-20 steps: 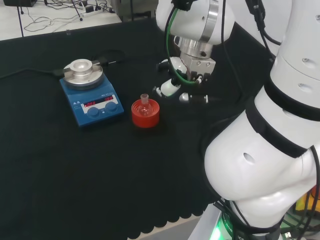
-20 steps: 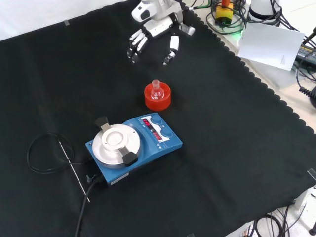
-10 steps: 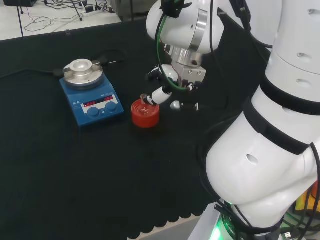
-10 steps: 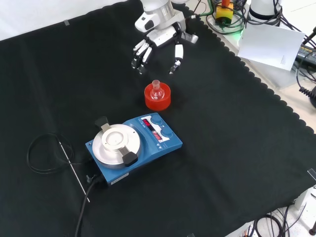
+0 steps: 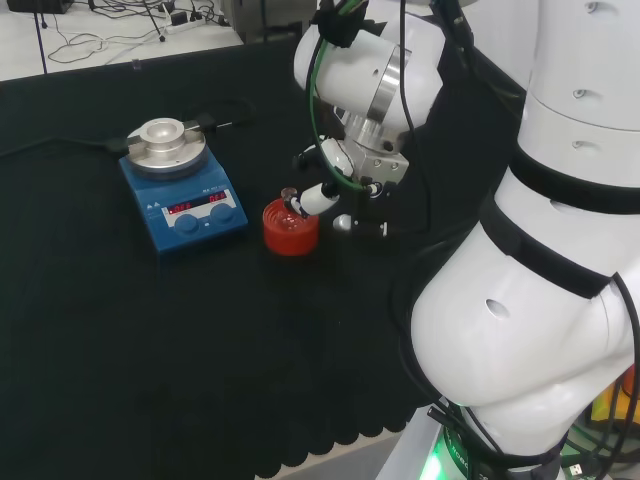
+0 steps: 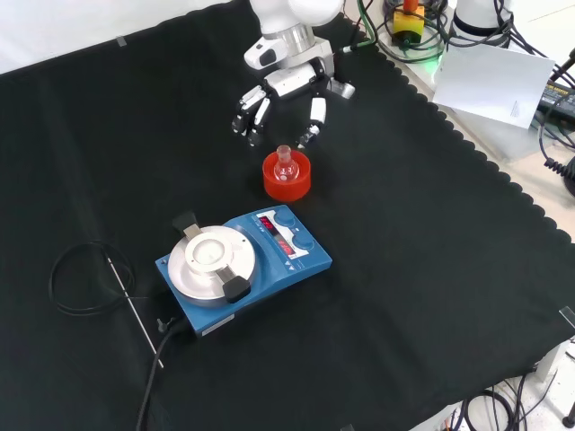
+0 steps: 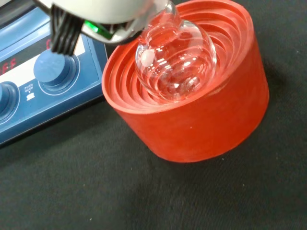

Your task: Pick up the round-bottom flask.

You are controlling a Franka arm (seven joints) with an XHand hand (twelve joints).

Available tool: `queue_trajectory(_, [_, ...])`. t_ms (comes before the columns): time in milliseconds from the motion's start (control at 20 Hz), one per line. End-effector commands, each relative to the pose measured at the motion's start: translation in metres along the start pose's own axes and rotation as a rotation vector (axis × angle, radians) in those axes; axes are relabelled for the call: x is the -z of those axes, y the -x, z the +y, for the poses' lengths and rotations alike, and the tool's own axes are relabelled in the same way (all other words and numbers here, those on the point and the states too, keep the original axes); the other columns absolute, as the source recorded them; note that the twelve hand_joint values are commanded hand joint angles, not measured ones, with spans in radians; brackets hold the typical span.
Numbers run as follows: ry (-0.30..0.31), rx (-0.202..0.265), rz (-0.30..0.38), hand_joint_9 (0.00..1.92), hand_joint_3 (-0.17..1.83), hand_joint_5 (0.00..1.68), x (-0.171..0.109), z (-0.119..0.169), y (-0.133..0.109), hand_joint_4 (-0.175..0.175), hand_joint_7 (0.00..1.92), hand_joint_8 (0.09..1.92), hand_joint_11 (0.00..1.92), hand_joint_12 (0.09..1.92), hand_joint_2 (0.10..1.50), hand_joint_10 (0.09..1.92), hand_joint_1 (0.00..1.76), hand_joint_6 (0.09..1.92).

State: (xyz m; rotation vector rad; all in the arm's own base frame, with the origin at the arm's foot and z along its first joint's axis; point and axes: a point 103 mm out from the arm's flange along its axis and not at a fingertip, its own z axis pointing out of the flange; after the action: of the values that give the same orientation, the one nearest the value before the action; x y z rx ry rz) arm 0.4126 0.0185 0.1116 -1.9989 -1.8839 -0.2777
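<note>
Since a second ago the hand (image 6: pixel 278 94) has come down and in from the top of the front view toward the round-bottom flask (image 6: pixel 286 164), and in the head view it has slid left from mid-frame until a fingertip hangs at the flask's neck. Nothing else on the cloth has shifted.

That flask sits upright in a red ribbed stand (image 6: pixel 287 176), a little above the centre of the front view, with the blue stirrer plate (image 6: pixel 243 261) just below and left of it. From the wrist view the bulb (image 7: pixel 175 60) is clear thin glass, empty as far as I can see, nestled in the stand's rings. I'd reckon it light, rigid, slick and easily cracked, and its round bottom means it would roll if dropped on the cloth. The short neck standing proud of the stand looks the natural place to pinch, since the bulb is sunk below the red rim.

As for the pose, the hand points down over the stand's far side, fingers (image 6: pixel 254 108) on one side and thumb (image 6: pixel 315 117) on the other, spread and straight with the neck about between them, holding nothing yet.
</note>
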Motion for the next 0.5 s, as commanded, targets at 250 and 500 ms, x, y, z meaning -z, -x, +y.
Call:
queue_trajectory(250, [0.047,0.029,-0.023,0.46,0.69,0.68,-0.0133,0.0088,-0.0042,-0.028,0.18,0.55,0.24,1.35,0.57,0.61,0.97,0.48])
queue_trajectory(500, [0.059,0.023,-0.04,0.49,0.7,0.67,-0.0164,0.0108,-0.0008,-0.037,0.21,0.56,0.27,1.34,0.57,0.62,0.98,0.61])
